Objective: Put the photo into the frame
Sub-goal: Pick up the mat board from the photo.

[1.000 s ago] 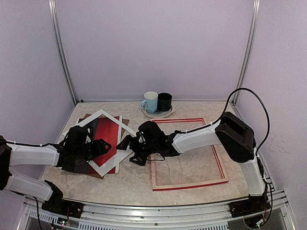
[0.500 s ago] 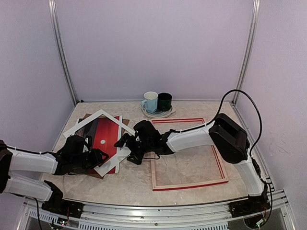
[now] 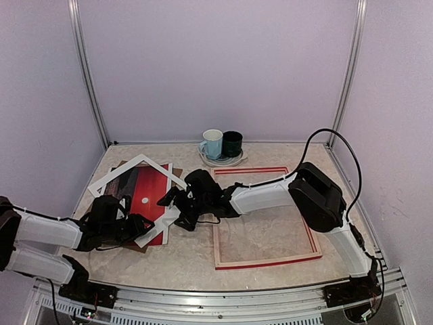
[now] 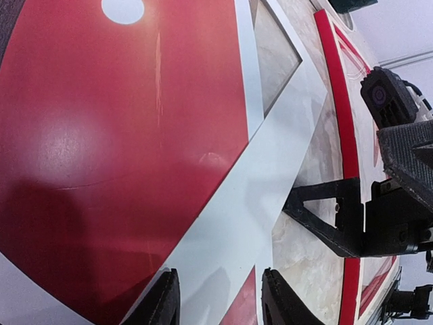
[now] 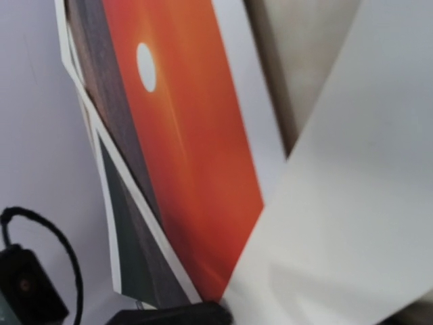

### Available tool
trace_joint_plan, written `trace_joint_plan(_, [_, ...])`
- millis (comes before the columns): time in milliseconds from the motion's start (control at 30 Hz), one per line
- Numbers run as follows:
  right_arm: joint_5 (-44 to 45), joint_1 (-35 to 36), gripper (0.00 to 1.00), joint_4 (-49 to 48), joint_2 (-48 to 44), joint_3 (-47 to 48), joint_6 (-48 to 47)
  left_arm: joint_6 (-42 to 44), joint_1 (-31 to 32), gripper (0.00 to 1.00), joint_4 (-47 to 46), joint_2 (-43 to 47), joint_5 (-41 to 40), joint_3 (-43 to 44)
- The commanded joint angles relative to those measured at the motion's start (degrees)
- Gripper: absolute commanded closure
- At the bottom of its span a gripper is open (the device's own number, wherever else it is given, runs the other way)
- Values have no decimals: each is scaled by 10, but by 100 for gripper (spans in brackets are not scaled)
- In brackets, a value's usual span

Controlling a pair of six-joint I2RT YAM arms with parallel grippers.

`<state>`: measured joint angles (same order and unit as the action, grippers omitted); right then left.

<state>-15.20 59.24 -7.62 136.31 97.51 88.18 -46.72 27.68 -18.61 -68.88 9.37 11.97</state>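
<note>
The right gripper's [image 3: 173,211] jaws are spread wide and nothing is held between them. In the left wrist view one of its fingers [image 4: 323,218] is seen with its tip at the edge of the white mat [image 4: 270,176]. The left gripper's [image 4: 220,291] jaws are set about half closed, with a strip of the mat seen between them. Whether that strip is pinched cannot be told.

The frame [image 3: 269,261] is laid flat on the table [image 3: 196,261], just to the right of the right jaws, and the tabletop is seen through its opening. The mat is set askew across the stack that lies beyond the left jaws and to the left of the right jaws, its near corner by the left jaws.

The photo [image 3: 152,184] is laid face up under the mat, just beyond the left jaws and outside the frame, with its red sky and white sun exposed. A brown board [image 3: 124,165] is seen beneath it, one far corner showing past the mat.

Well beyond the right jaws, at the back of the table, a plate [image 3: 223,162] is placed, with a pale blue mug [image 3: 212,143] and a black cup [image 3: 232,143] on it.
</note>
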Motion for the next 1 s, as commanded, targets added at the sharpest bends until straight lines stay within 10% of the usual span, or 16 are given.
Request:
trace_joint_plan(0, [-11, 6, 1, -45, 31, -3, 7, -5, -3, 58, -37, -20, 22, -15])
trace_joint_plan(567, [26, 8, 3, -197, 26, -64, -7, 2, -3, 59, -69, -55, 39, -20])
trace_joint_plan(967, [52, 6, 44, -206, 29, -59, -54, 7, -3, 59, -66, -52, 38, -24])
